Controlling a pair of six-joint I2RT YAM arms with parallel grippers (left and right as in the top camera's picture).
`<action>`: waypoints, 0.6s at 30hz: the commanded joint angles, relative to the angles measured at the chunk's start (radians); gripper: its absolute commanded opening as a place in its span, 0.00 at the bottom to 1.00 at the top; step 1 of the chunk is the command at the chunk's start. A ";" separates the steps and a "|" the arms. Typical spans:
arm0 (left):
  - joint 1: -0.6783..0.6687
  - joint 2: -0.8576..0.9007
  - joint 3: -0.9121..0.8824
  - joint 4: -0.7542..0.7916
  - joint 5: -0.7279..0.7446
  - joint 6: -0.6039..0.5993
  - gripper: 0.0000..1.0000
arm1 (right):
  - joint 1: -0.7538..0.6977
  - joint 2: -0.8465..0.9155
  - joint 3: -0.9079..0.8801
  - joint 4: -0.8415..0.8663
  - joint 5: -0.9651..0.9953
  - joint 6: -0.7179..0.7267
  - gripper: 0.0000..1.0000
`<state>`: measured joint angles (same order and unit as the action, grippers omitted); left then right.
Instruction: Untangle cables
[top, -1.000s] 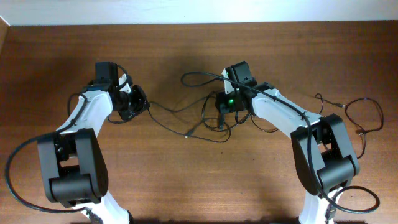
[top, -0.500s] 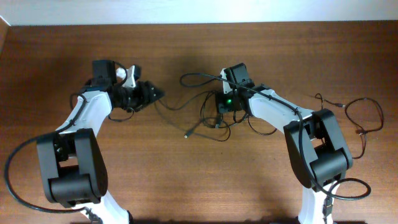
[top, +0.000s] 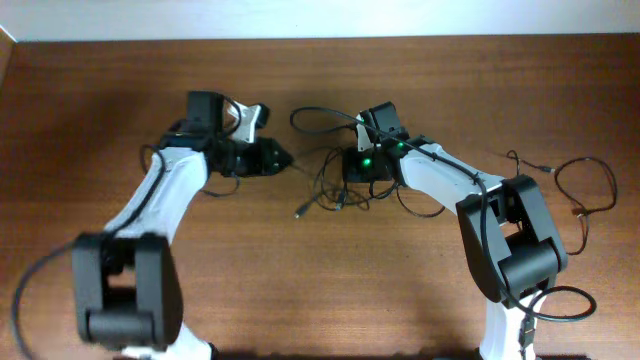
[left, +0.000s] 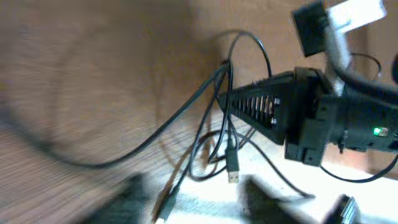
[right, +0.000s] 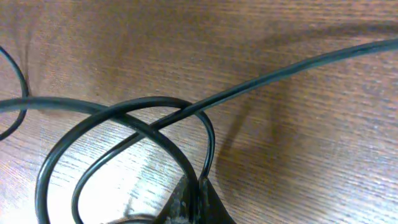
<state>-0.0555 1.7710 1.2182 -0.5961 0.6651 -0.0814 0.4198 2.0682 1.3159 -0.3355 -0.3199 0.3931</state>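
Observation:
A tangle of thin black cables (top: 328, 188) lies mid-table, with a light plug tip (top: 299, 213) at its lower left. My right gripper (top: 352, 176) sits on the tangle and is shut on a cable; its wrist view shows the closed fingertips (right: 200, 186) pinching a strand below a crossed loop (right: 134, 121). My left gripper (top: 283, 158) points right, just left of the tangle. Its blurred wrist view shows the fingers (left: 193, 200) apart, with a cable (left: 186, 115) running between them, a USB plug (left: 232, 168) hanging ahead, and the right gripper (left: 231, 102).
A separate thin black cable (top: 585, 185) lies in loose loops at the right of the brown wooden table (top: 320, 290). Thicker arm cables hang by both arm bases at the front edge. A white wall strip runs along the back.
My left arm has swung right, from the left part of the table up to the tangle's left edge. The right gripper has stayed on the tangle, which has drawn together slightly.

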 joint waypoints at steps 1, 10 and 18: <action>-0.003 -0.093 0.023 -0.135 -0.279 -0.055 0.00 | 0.005 0.007 -0.005 0.000 -0.006 0.008 0.04; -0.002 -0.089 0.022 -0.296 -0.104 -0.340 0.78 | 0.005 0.007 -0.005 0.002 0.043 0.008 0.04; -0.214 -0.084 0.021 -0.150 -0.296 -0.835 0.80 | 0.005 0.007 -0.005 -0.001 0.043 0.008 0.04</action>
<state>-0.2283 1.6775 1.2400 -0.7673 0.4389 -0.7353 0.4198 2.0682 1.3159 -0.3363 -0.2859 0.3927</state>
